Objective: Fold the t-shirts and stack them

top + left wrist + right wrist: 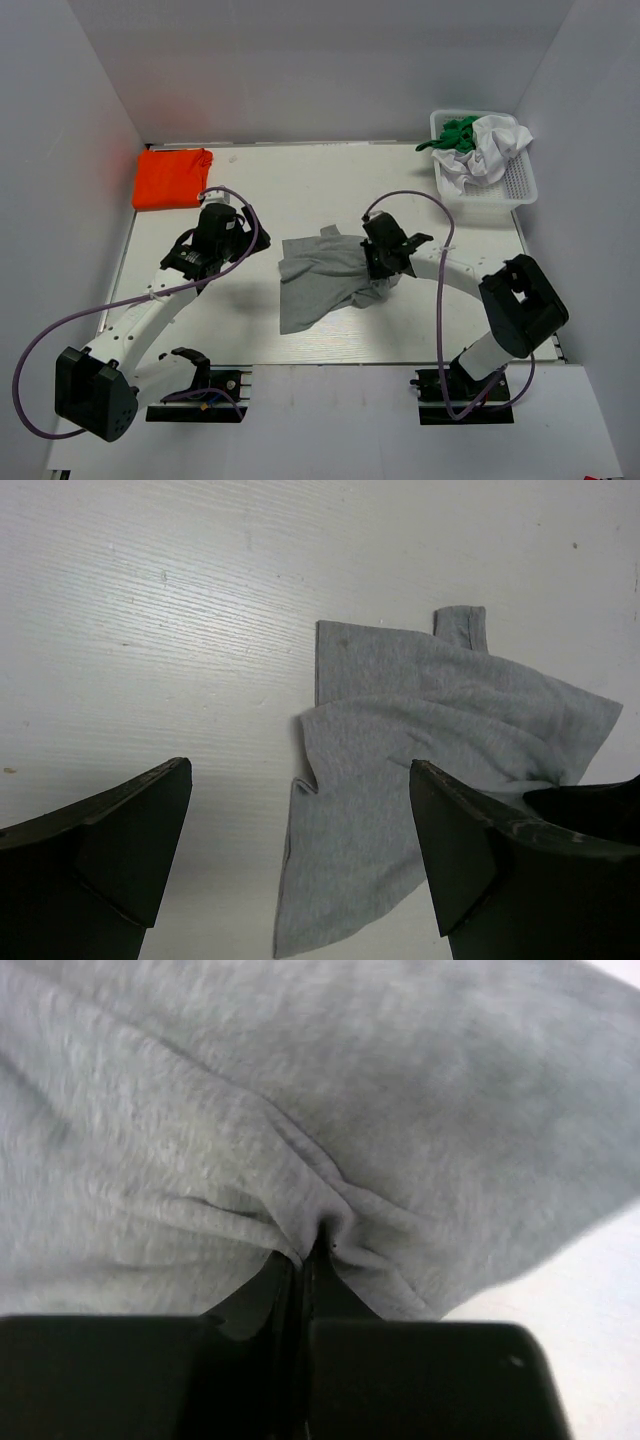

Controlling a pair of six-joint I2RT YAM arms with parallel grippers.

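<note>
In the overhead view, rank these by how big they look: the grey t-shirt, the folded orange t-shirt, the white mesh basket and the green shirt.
1. Spread grey cloth t-shirt and white plastic mesh basket: too close to rank.
2. Folded bright orange t-shirt.
3. Crumpled green shirt, partly hidden in the basket.

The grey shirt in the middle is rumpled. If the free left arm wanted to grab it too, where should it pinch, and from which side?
Likely the far-left corner, approached from the left. There the grey shirt lies flat with a straight edge, nearest the left gripper, whose jaws stand open, while the right gripper pinches a fold on its right side.
</note>
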